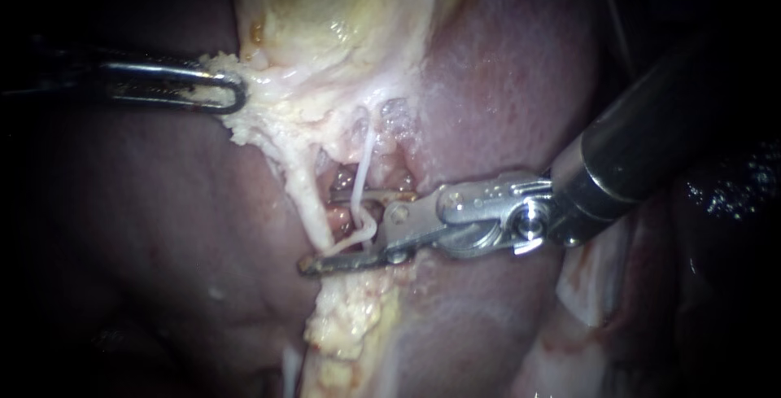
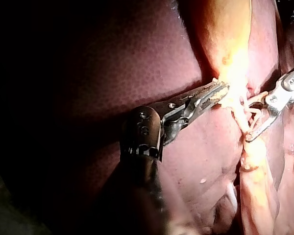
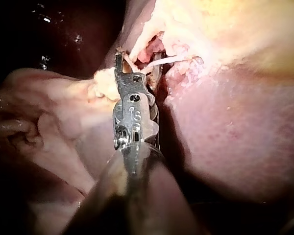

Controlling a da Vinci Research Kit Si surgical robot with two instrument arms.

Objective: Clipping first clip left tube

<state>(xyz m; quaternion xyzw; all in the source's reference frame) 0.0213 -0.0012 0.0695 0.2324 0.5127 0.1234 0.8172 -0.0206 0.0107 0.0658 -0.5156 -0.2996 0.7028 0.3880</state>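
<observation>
right instrument [image 1: 335, 232]: nearest the endoscope, dark shaft entering from the upper right, metal wrist joint, two slim jaws reaching toward the view's left. jaws stood apart, a clear gap between them, nothing clamped. left tube [image 1: 303, 190]: thick pale strand running down from the dissected tissue under the gallbladder [image 1: 342, 7], its lower end passing into the gap between the right instrument's jaws, close above the lower jaw. thin white strand [image 1: 366, 158]: just to the right of the left tube, dropping in front of the upper jaw and curling inside the same gap. whether either strand touched both jaws could not be told. left instrument [image 1: 236, 93]: shaft entering from the view's left, well apart from the right instrument, jaws closed together on the pale fatty tissue [image 1: 244, 125] at the gallbladder's edge; the left wrist view showed the same clamped hold. liver [image 1: 504, 64]: reddish-brown, lying on both sides of the dissected pocket. fatty lump [image 1: 350, 317]: yellow, granular, directly below the right instrument's lower jaw. in the right wrist view, the open jaws straddled the pale strands ahead of the wrist joint.
</observation>
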